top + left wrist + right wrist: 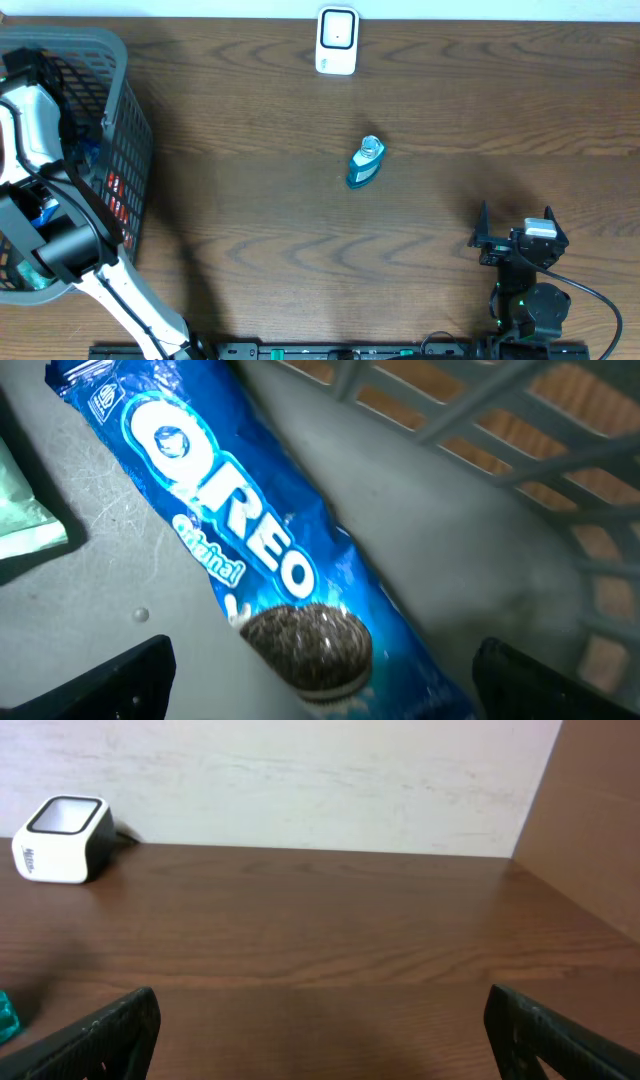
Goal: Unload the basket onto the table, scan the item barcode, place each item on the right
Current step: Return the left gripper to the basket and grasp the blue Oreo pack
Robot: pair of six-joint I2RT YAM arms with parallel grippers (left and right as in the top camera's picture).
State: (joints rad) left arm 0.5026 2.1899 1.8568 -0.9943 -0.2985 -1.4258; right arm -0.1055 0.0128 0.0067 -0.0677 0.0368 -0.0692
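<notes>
Grey basket (470, 550) floor: blue pkt (250, 545) reads "OREO original".

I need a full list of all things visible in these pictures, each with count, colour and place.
grey plastic mesh basket: one, grey, left end of table
blue Oreo biscuit pack: one, blue, on basket floor
pale green packet: one, green, beside the pack
small blue bottle with clear cap: one, blue, table centre
white barcode scanner: one, white, far edge, middle
brown wooden table: one, brown, under everything
left hand: one, black, open, inside basket above pack
right hand: one, black, open, empty, near edge, right side
</notes>
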